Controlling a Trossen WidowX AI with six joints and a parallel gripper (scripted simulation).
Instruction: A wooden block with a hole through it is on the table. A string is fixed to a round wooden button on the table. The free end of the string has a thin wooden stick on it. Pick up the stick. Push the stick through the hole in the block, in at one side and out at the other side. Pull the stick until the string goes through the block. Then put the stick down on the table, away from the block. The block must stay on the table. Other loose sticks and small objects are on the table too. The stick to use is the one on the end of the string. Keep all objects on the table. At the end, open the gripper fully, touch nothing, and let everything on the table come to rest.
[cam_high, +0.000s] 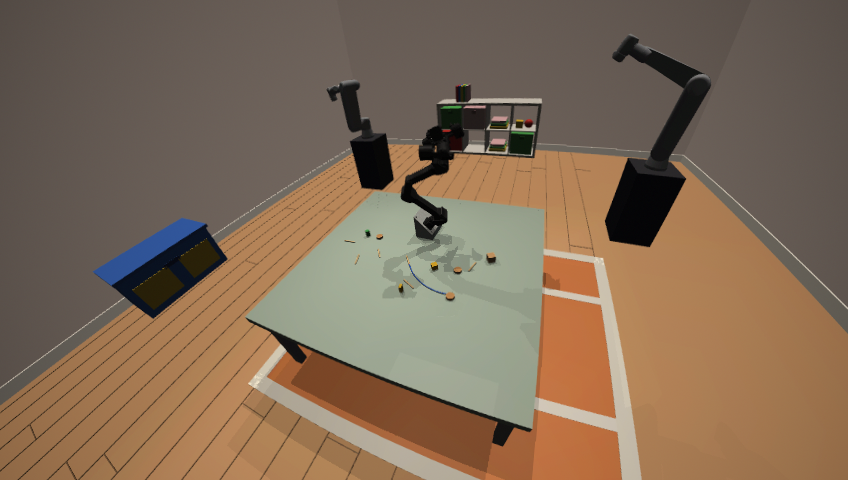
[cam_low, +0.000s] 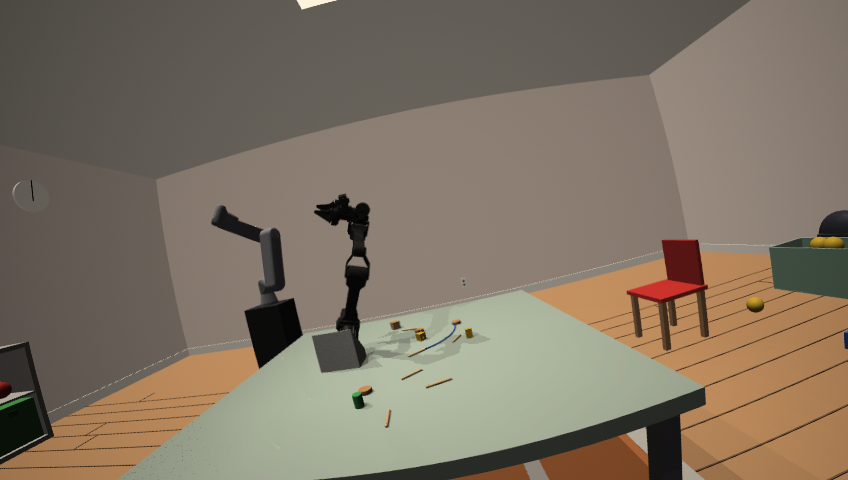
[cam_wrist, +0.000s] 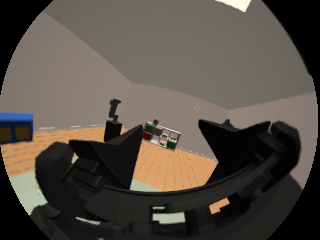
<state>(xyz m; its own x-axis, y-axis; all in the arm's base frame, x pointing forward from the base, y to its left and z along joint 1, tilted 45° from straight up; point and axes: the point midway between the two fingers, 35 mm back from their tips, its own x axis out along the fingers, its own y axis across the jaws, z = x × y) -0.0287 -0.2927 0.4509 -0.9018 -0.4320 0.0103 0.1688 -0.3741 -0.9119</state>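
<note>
In the middle of the top view, we are seeing the string's stick (cam_high: 408, 261) (cam_low: 417, 352) lying on the table (cam_high: 476, 368) (cam_low: 535, 410) at the upper left end of the blue string (cam_high: 423, 285) (cam_low: 443, 340), while we are holding the gripper (cam_high: 457, 132) (cam_low: 316, 212) (cam_wrist: 170, 125) wide and empty, above the table.

Top view: high, well back, facing down across the table (cam_high: 476, 333) (cam_low: 535, 410). Exterior: lower, closer, off the table's side, sharing its sticks. Wrist: just behind the fingers, facing out between them toward shelves (cam_high: 489, 101) (cam_wrist: 178, 140), probably level.
</note>
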